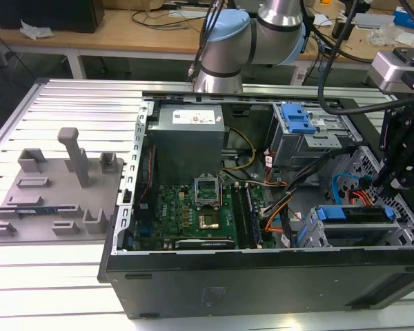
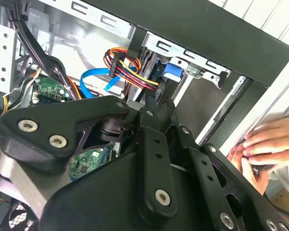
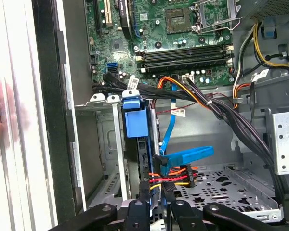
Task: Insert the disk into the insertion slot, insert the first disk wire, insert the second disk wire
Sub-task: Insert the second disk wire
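Noting gripper (image 3: 155, 197) up at the case's open top, at the near end of the disk (image 3: 135, 122). Fingers part open, nothing seen held between them.

Finding disk seated in the slot (image 3: 106, 144), on edge in the first wrist view, blue caddy tab at the far end, toward the motherboard (image 3: 183, 29). Judging step one done.

Placing disk's long axis straight away from gripper: tab end far, connector end near. Same reading in the exterior view: tab at the exterior view's left end of the disk, gripper at its right end.

Finding first wire (image 3: 171, 179) just ahead of gripper, orange-red strands crossing to a dark plug, touching or just beside the disk's near end. Cannot tell whether seated.

Finding second wire (image 3: 188, 155) a little farther out, same side of the disk, flat blue band looping up toward the motherboard, dark plug end against the disk's edge. Cannot tell whether pushed home.

Judging first wire nearer to gripper than second, with both on the open side of the disk, away from the slot's wall.

Noting a hand (image 2: 260, 149) outside the case in the second wrist view, at its outer edge, well apart from gripper and wires.
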{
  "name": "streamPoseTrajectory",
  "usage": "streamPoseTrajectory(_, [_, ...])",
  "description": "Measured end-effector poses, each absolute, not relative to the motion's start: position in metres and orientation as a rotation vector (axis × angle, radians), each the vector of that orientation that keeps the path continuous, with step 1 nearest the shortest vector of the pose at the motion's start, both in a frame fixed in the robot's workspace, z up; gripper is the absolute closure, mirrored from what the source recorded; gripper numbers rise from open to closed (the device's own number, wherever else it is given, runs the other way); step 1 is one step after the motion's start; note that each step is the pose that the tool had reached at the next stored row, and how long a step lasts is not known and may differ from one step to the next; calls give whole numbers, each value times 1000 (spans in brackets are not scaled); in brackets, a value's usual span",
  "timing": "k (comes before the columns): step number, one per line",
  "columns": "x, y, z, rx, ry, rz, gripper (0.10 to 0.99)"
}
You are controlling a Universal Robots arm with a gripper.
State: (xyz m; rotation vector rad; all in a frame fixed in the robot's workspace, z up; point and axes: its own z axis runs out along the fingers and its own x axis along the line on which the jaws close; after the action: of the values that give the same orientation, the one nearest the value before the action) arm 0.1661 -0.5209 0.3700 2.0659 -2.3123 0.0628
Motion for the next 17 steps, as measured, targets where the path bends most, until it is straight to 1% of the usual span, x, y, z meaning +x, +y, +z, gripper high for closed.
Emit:
streamPoseTrajectory(2, [166, -520, 370, 2066, -2312, 62, 839])
streamPoseTrajectory(5, [166, -504, 370, 2051, -2295, 98, 839])
streamPoseTrajectory(8, [169, -490, 370, 1997, -2233, 177, 839])
streamPoseTrajectory(11, [176, -487, 370, 1973, -2203, 191, 839])
streamPoseTrajectory(15, [178, -468, 370, 1932, -2157, 247, 839])
streamPoseTrajectory(17, [178, -466, 370, 1925, -2150, 260, 831])
